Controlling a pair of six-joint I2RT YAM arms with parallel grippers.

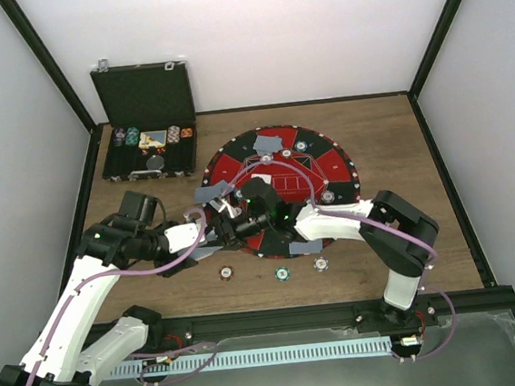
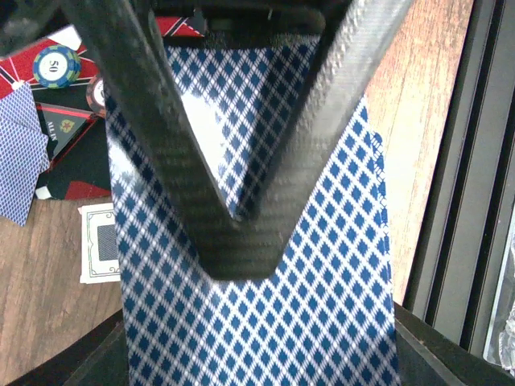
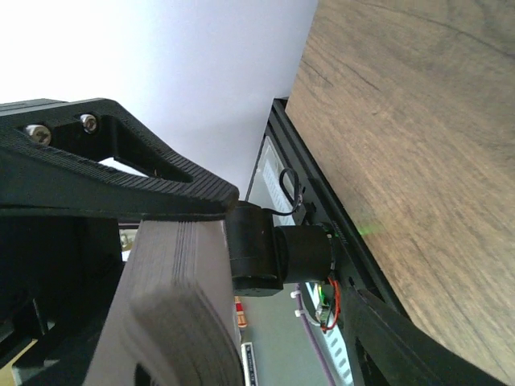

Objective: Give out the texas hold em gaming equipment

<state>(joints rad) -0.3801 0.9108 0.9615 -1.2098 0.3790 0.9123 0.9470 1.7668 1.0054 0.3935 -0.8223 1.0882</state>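
Note:
My left gripper [image 2: 237,251] is shut on a deck of playing cards [image 2: 322,305] with a blue diamond back that fills the left wrist view. In the top view both grippers meet at the near left rim of the round red and black mat [image 1: 328,163]: the left gripper [image 1: 190,250] comes from the left, the right gripper [image 1: 241,215] from the right. In the right wrist view the deck's grey edge [image 3: 173,265] lies just under the upper finger [image 3: 145,181] of my right gripper [image 3: 298,265], whose jaws stand apart. Cards [image 1: 210,193] and chips [image 1: 301,145] lie on the mat.
Three poker chips [image 1: 283,273] lie in a row on the wood in front of the mat. The open black case [image 1: 144,99] stands at the back left with chip stacks inside. Beside the held deck lie a "50" chip [image 2: 55,66] and a loose card [image 2: 20,153].

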